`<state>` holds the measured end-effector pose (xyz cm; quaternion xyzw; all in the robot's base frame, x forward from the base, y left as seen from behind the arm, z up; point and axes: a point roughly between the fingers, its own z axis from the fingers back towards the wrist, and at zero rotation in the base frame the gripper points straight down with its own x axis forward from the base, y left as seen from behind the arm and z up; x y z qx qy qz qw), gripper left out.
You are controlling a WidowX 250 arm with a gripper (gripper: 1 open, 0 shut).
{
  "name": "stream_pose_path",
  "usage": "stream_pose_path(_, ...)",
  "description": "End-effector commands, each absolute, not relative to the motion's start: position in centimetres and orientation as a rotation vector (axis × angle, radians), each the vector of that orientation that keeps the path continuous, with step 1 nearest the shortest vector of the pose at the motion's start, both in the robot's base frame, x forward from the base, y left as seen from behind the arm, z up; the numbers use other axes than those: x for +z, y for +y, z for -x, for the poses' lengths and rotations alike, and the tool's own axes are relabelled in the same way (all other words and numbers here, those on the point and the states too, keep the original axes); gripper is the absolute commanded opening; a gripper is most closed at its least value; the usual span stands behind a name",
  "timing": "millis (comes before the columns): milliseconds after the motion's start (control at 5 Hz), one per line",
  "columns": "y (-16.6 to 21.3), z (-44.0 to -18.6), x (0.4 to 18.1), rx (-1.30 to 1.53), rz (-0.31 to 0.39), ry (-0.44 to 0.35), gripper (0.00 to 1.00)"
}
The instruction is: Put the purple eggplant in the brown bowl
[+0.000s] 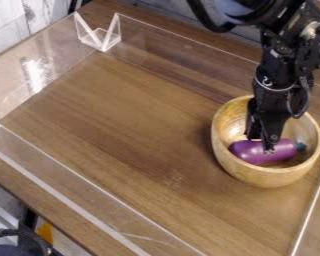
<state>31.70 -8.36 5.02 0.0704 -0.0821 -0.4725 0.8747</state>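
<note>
At the far left, a clear plastic wall (29,75) edges the wooden table (136,125). Behind it, near the back corner, stands a small clear folded-plastic piece (96,30). The middle of the tabletop shows only bare wood grain.

To the right sits the brown bowl (224,160), upright and close to the table's right edge. The purple eggplant (260,153) is inside it, low against the golden floor of the bowl and lying roughly crosswise. What looks like its dark stem end points to the right. At this size it is hard to tell whether the underside touches the wood or hangs just above it.

The gripper (267,140) reaches almost straight down into the bowl from the black arm above. Its fingers are apart over the top of the eggplant, not pinching it, though no gap shows between them and the purple skin. I read that as a hand that has let go of the eggplant rather than a closed hand resting beside it.

By my judgement the task is nearly done: the eggplant is within the rim, well below the lip and over the bowl's middle. What is left is small — lift the arm clear without catching the rim.
</note>
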Motion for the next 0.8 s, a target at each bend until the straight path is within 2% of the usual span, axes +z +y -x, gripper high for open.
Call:
stream_pose_path(0,-8.06,-32.75,6.65,-0.978,-0.166,-0.218,0.0)
stream_pose_path(600,-7.37,-32.68,7.01,-0.977,-0.178,-0.197,0.0)
